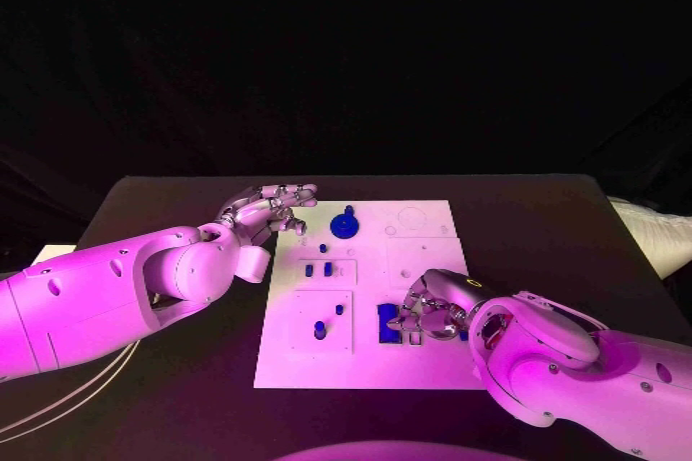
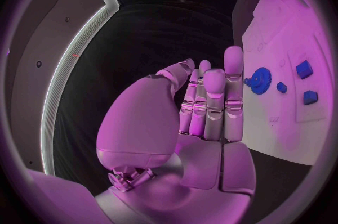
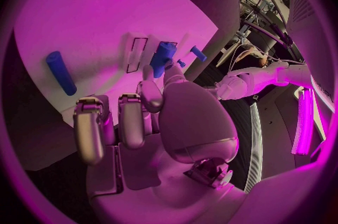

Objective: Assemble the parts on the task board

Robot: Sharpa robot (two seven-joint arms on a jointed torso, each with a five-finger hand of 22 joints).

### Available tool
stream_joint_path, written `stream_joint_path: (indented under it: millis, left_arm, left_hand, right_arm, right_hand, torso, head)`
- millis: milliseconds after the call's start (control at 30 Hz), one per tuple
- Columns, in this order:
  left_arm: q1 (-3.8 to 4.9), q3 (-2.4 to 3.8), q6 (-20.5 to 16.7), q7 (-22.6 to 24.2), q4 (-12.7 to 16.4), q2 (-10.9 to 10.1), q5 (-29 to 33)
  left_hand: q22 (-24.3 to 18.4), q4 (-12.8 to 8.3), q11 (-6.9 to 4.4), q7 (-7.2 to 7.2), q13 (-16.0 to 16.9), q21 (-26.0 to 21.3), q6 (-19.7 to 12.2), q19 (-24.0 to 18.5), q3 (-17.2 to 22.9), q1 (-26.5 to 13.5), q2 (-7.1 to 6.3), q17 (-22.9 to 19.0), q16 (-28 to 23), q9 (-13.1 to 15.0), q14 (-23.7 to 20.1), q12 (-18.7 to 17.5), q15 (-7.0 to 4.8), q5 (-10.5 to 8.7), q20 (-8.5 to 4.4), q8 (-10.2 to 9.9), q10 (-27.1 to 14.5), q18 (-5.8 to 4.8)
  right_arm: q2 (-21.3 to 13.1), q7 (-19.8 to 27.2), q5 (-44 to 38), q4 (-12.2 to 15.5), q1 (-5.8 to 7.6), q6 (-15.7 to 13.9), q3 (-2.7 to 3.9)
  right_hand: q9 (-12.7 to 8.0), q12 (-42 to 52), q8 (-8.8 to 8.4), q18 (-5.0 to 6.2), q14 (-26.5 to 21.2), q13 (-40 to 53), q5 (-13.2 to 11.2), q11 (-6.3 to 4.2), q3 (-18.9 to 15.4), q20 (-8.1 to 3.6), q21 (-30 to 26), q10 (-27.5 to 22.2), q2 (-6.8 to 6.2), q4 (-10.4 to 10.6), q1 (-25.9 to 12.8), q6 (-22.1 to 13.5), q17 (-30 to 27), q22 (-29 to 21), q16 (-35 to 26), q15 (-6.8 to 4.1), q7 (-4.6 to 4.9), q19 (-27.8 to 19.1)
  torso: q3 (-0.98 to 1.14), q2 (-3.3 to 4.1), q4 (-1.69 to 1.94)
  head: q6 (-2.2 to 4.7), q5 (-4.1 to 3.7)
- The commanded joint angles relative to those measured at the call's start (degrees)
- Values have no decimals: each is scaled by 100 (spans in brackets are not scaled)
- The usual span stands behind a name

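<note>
Board point(image 1: 426, 271): white, several small blue parts on it.
Right hand point(image 1: 430, 316): over near edge, whether holding anything unclear.
Left hand point(image 1: 270, 211): fingers apart, holds nothing, beside blue gear point(image 1: 343, 224).

My left arm point(image 1: 130, 281) reaches in from eight o'clock, and my left hand point(image 1: 267, 213) sits at about ten o'clock, palm open, fingers point(image 2: 213, 94) straight, close together and holding nothing. My right arm point(image 1: 577, 366) comes from four o'clock, bent at the wrist. My right hand point(image 1: 433, 306) hangs low near five o'clock, fingers point(image 3: 90, 134) curled downward; whether they grip anything, I cannot tell.
</note>
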Motion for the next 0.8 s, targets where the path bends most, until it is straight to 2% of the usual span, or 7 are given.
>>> stream_joint_path:
  millis: [33,300,433,600,633,800]
  left_arm:
    - [1,3,102,24,18,1,17]
    - [1,3,104,21,20,-7,17]
    - [1,3,102,21,21,-12,17]
    - [1,2,99,20,28,-17,17]
    - [1,2,100,21,32,-18,17]
    - [0,3,108,33,46,-22,16]
  left_hand:
    - [-5,9,0,3,9,-20,-19,-40,-39,2,53,-8,-39,-8,-49,11,3,-12,2,36,-34,74]
    - [-5,9,0,3,9,-20,-19,-40,-39,2,53,-8,-39,-8,-49,11,3,-12,2,36,-34,74]
    - [-5,9,0,3,9,-20,-19,-40,-39,2,53,-8,-39,-8,-49,11,3,-12,2,36,-34,74]
    - [-5,9,0,3,9,-20,-19,-40,-39,2,53,-8,-39,-8,-49,11,3,-12,2,36,-34,74]
    - [-5,9,0,3,9,-20,-19,-40,-39,2,53,-8,-39,-8,-49,11,3,-12,2,36,-34,74]
    - [-21,17,1,3,11,-42,-26,-45,-56,-9,62,-15,-37,-8,-54,29,6,-10,5,40,-51,76]
  right_arm:
    - [10,-140,-169,-18,-2,100,0]
    - [-193,13,-137,110,-3,-248,12]
    - [-505,124,48,271,27,-387,41]
    - [-971,298,155,400,127,-245,55]
    - [-1038,317,132,415,136,-222,56]
    - [-1351,302,-213,430,162,-42,55]
  right_hand:
    - [12,40,21,-43,325,7,-32,-39,5,-25,31,-5,17,-44,91,36,8,1235,5,-49,-7,415]
    - [30,8,4,-43,321,-1,12,-17,-76,-26,28,-8,-5,51,-46,-39,-5,1232,-5,-38,26,413]
    - [-20,-23,-133,-44,322,-8,169,35,-129,-3,29,-17,4,162,-143,-218,2,1234,-5,0,93,414]
    - [-194,-105,-392,-44,320,-39,432,113,-87,53,30,-50,119,232,-74,-390,3,1237,-8,64,189,415]
    - [-213,-113,-413,-44,320,-42,449,118,-82,59,30,-53,132,240,-66,-394,5,1237,-8,70,195,415]
    - [-262,-137,-455,-45,319,-51,465,128,-86,74,31,-63,130,257,-44,-368,5,1240,-9,82,204,416]
  torso:
    - [-2,-4,-1]
    - [3,-7,-14]
    - [3,-13,-24]
    - [-1,-10,-38]
    - [-1,-9,-40]
    - [5,-1,-92]
  head:
    - [-12,8]
    - [-3,-3]
    - [8,-30]
    - [40,-100]
    - [43,-108]
    - [75,-167]
